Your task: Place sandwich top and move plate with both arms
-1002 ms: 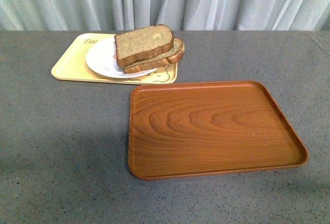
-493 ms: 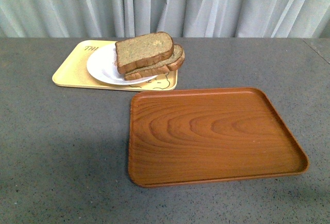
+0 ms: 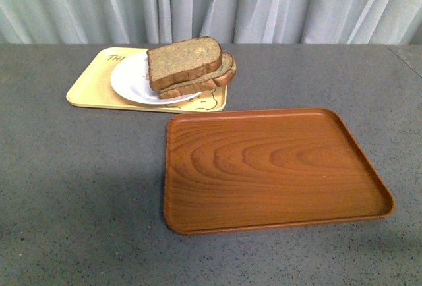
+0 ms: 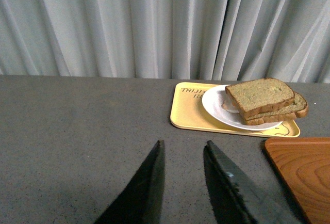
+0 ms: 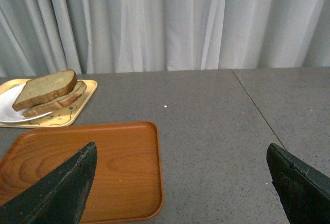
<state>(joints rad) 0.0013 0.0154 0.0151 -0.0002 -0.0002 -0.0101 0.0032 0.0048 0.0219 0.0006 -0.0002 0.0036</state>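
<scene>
the left gripper (image 4: 181,182) shows at the bottom centre of its wrist picture as two dark fingers with a narrow gap between them, slightly apart and holding nothing, hanging above bare grey table (image 4: 77,131). the right gripper (image 5: 180,182) has its fingers spread wide, one at the lower left corner and one at the lower right corner of its picture, also empty, with the brown tray (image 5: 103,167) below it. neither gripper appears in the front picture. out from there, in the front picture, the brown wood-grain tray (image 3: 270,167) fills the centre and right, lying flat on the grey table (image 3: 79,187) with nothing on it. behind it, in the upper left, lies the yellow tray (image 3: 89,88), near the brown one but apart from it. the white plate (image 3: 128,78) sits on the yellow tray. on the right part of the plate lies the sandwich top (image 3: 183,60), stacked on a second bread slice (image 3: 214,76) that peeks out beneath and to the right. both slices hang past the plate's right rim. the top slice's long axis runs left to right in the front picture, climbing a little toward the right, its domed end pointing right and its squarer end left, pale speckled face up. a pale curtain (image 3: 264,2) hangs across the top of every picture.
</scene>
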